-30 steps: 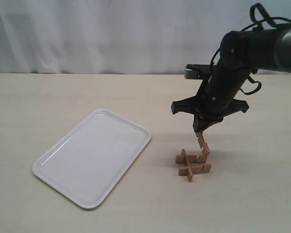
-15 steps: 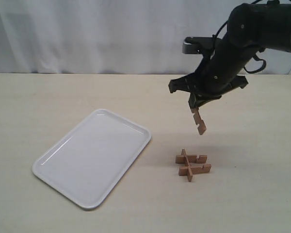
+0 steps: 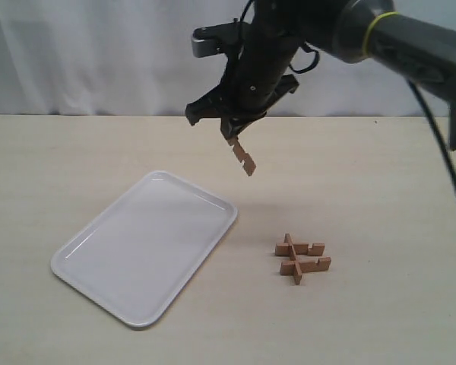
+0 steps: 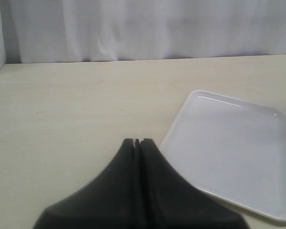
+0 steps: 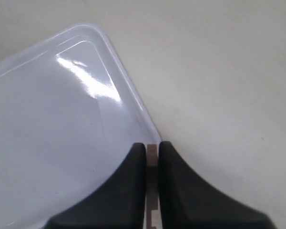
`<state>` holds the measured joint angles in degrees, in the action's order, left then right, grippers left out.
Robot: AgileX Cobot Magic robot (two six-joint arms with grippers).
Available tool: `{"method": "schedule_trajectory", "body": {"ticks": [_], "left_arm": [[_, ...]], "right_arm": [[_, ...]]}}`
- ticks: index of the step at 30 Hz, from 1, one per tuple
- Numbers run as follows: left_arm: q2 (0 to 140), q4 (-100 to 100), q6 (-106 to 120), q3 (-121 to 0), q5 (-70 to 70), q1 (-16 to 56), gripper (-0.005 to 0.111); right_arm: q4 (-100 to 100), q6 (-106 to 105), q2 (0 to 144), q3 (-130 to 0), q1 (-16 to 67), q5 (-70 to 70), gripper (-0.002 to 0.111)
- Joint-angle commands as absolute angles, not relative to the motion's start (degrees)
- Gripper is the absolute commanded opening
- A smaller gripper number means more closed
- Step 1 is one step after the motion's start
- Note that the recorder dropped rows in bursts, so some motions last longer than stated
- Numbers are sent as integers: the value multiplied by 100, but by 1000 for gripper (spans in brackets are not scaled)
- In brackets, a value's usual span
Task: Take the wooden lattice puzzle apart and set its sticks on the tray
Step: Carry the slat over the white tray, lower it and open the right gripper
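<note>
Right gripper (image 3: 232, 138) pinches 1 stick (image 3: 244, 160) in the air near the tray (image 3: 144, 243) rim. 3-stick lattice puzzle (image 3: 302, 258) lies on the table (image 3: 387, 319), well apart. Left gripper (image 4: 137, 142) pressed together, empty.

Right pincer (image 5: 152, 145) hides the upper end of the stick (image 5: 152, 153).
</note>
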<state>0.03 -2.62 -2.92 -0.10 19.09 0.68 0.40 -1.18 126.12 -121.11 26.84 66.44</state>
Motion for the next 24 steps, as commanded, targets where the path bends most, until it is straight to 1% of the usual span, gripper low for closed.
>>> {"method": "schedule_trajectory", "body": {"ticks": [1, 4, 9, 15, 24], "left_arm": [[0, -249, -286, 0, 1856, 105, 0], [0, -249, -286, 0, 1856, 105, 0], [0, -249, -286, 0, 1856, 105, 0], [0, -249, -286, 0, 1856, 105, 0], [0, -249, -286, 0, 1856, 105, 0]], "right_arm": [[0, -659, 13407, -12956, 2825, 6996, 4], [109, -687, 13829, -13239, 2836, 6996, 4], [139, -734, 14268, -13318, 2836, 6996, 4], [802, -1162, 14345, -13318, 2898, 6825, 4], [702, -1174, 14500, -13318, 3051, 6503, 4]]}}
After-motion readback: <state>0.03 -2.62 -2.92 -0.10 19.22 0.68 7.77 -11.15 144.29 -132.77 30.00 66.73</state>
